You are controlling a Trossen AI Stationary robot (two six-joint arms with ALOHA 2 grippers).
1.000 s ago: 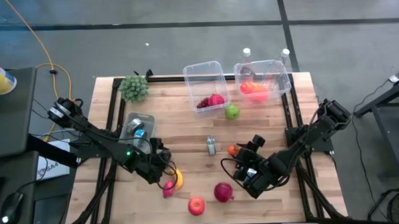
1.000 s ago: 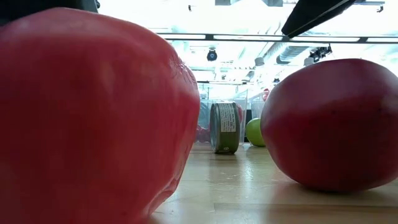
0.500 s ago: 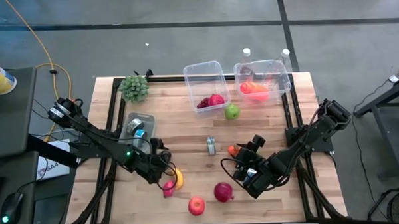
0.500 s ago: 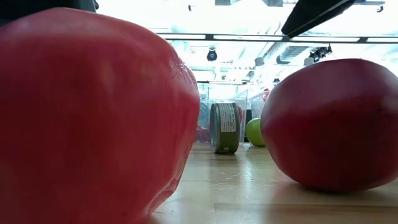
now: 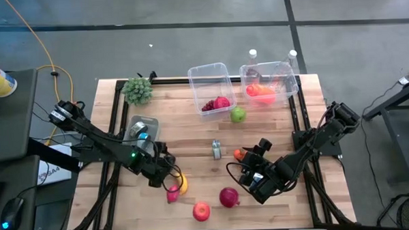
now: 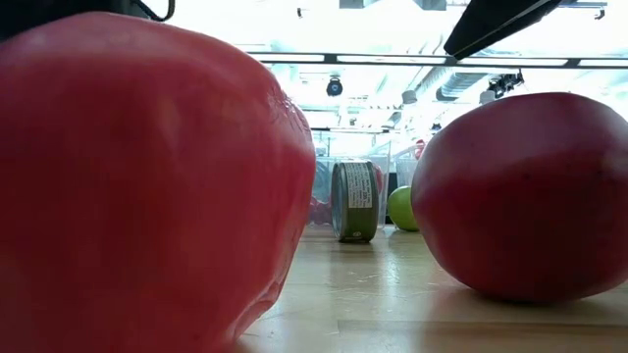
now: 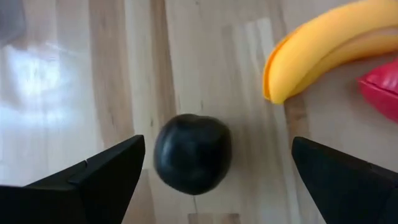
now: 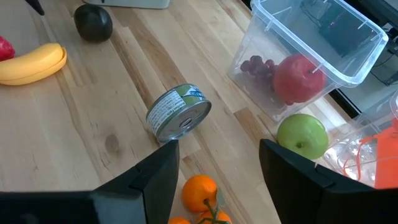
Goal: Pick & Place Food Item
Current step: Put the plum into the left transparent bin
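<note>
Left wrist view: dark plum [image 7: 193, 154], round, near-black, slightly glossy, lying on bare wooden table [image 7: 205, 68] between the two dark fingers [image 7: 93, 177] of the left gripper [image 7: 214, 174]. Fingers spread wide, clear gap either side of plum, touching nothing. Yellow banana [image 7: 323, 53] just beyond plum, a red fruit [image 7: 380, 90] against it. Right gripper [image 8: 217, 158] half open, empty, over an orange [image 8: 200, 193]; tin can [image 8: 178, 112] on its side nearby.
</note>
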